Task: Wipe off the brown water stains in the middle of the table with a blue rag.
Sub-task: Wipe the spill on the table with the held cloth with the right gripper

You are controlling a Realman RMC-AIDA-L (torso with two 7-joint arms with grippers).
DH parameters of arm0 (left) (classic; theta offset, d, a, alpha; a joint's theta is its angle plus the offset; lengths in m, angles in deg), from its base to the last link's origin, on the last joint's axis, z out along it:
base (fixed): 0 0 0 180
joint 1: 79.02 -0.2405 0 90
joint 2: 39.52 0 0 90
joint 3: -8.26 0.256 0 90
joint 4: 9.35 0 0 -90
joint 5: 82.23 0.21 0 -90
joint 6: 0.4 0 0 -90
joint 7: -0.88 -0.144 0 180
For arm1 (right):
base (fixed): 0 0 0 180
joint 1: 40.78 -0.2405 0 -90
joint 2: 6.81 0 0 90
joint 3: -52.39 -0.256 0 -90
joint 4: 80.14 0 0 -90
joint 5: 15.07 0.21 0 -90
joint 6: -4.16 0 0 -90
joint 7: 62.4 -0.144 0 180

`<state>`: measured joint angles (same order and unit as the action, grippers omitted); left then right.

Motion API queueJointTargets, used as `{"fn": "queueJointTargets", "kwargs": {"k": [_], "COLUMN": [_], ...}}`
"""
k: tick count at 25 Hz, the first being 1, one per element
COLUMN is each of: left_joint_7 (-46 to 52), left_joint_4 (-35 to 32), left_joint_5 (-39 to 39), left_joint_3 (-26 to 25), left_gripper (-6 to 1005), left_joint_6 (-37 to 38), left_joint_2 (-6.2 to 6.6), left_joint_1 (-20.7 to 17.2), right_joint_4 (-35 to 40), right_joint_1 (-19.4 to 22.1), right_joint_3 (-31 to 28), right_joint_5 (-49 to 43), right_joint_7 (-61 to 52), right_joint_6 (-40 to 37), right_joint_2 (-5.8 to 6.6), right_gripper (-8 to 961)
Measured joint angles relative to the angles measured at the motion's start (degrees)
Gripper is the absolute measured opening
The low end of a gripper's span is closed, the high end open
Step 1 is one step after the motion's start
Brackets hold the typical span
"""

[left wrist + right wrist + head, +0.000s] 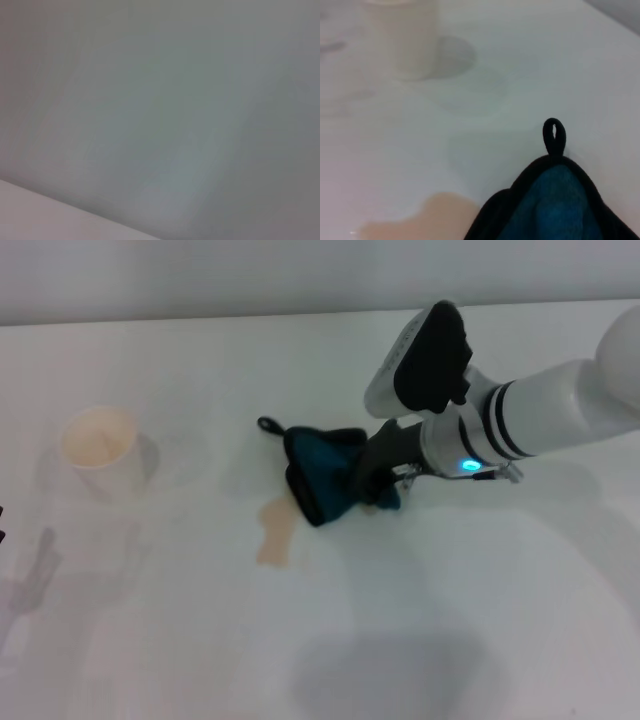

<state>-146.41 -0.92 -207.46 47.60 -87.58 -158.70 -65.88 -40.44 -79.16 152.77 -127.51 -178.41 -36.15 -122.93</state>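
Your right claw [372, 480] is clamped on the dark teal-blue terry rag with black edging [325, 475], which rests bunched on the smooth white worktop [450, 620], its black loop pointing away from the claw toward your left. The light tan-brown puddle [277, 530] lies just beside the rag's near-left edge, touching it, with its long axis running toward you. Judge the next stroke as a drag toward you and left. A white paper cup [100, 450] stands well apart at left, not obstructing. The left claw is not in view.
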Motion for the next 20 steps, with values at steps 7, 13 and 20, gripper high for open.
{"fn": "queueJointTargets", "kwargs": {"k": [7,13,20], "left_joint_7": [0.0,0.2,0.2], "left_joint_4": [-0.7,-1.3,-1.3], "left_joint_5": [0.0,0.0,0.0], "left_joint_3": [0.0,0.0,0.0], "left_gripper": [887,888,888], "left_joint_6": [0.0,0.0,0.2], "left_joint_2": [-0.01,0.00,-0.01], "left_joint_1": [-0.2,-0.2,0.0], "right_joint_4": [3.7,5.1,5.3], "right_joint_1": [1.4,1.4,0.7], "right_joint_3": [2.8,4.3,4.6], "right_joint_5": [3.0,5.8,7.4], "right_joint_7": [0.5,3.8,5.8], "right_joint_6": [-8.0,-15.1,-19.1], "right_joint_2": [-0.02,-0.05,-0.11], "right_gripper": [106,110,114]}}
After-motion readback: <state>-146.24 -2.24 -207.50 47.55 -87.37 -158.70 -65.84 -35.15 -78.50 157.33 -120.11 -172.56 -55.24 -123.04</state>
